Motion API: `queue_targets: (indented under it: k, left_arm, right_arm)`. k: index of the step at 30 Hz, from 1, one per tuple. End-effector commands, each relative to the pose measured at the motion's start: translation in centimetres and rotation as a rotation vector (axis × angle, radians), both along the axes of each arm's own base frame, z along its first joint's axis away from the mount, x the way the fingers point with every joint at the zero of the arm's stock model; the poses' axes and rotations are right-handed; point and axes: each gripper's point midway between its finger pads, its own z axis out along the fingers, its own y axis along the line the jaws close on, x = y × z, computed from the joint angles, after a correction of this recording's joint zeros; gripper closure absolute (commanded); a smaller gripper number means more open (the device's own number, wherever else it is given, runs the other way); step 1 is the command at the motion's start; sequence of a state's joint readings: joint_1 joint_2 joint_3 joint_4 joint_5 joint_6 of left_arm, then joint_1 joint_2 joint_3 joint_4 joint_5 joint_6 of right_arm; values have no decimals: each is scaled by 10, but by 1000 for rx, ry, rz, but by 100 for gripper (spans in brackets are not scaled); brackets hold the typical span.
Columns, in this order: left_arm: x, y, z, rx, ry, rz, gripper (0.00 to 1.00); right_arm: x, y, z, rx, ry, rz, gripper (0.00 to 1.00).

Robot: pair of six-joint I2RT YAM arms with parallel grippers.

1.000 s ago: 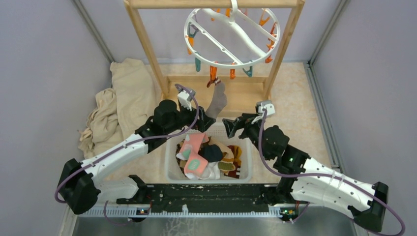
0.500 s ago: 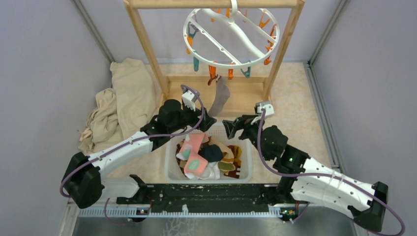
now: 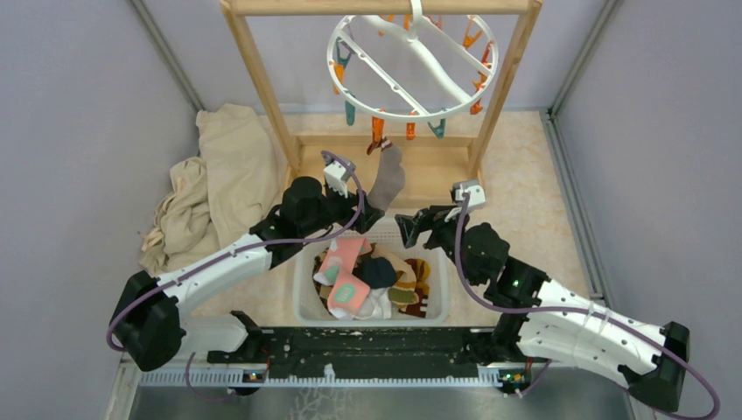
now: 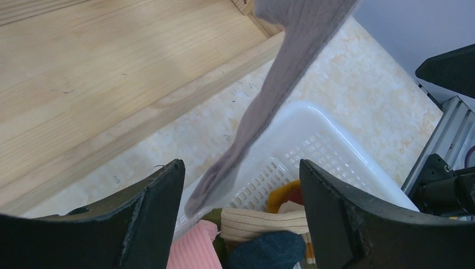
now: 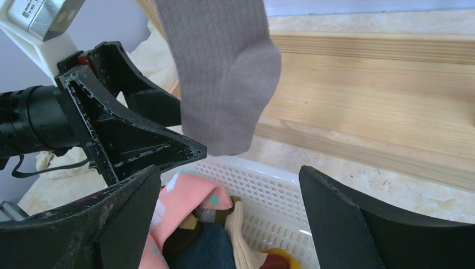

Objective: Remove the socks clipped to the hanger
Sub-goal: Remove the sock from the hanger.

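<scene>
One grey sock [image 3: 388, 175] hangs from an orange clip [image 3: 378, 131] at the near rim of the white ring hanger [image 3: 435, 63]. My left gripper [image 3: 374, 213] is open at the sock's toe. In the left wrist view the sock [image 4: 280, 78] slants down and its tip dangles between the fingers of that gripper [image 4: 241, 168], nearer the left one, unpinched. My right gripper [image 3: 407, 226] is open just right of the sock. In the right wrist view the sock [image 5: 224, 73] hangs above the empty right gripper [image 5: 229, 171], with the left gripper [image 5: 129, 123] beside it.
A white perforated basket [image 3: 302, 289] below both grippers holds several loose socks: pink [image 5: 185, 196], navy [image 4: 269, 252], cream and mustard. The wooden frame [image 3: 262, 83] with its base board [image 4: 84, 67] carries the hanger. A beige cloth [image 3: 210, 184] lies at the left by the wall.
My left arm has barely moved at the sock's toe, and its jaws have narrowed a little. The sock has swung slightly. The right gripper has edged down.
</scene>
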State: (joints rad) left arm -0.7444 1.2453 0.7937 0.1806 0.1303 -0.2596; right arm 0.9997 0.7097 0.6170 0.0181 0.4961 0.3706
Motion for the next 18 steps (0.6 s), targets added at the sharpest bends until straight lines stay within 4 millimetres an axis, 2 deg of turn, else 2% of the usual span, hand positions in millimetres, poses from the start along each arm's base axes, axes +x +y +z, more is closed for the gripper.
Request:
queue_targets:
  k: [1,9,18]
  left_arm:
    - [1,0,10,-19,-50,0,19]
    - [4,6,4,-4,-60,28,9]
    - [8,8,0,2,-60,54,7]
  right_arm:
    - [0,6,19,52,-26,12,6]
    - [2,11,16,38,-19,19,6]
    - [3,14,14,35,-23,25,6]
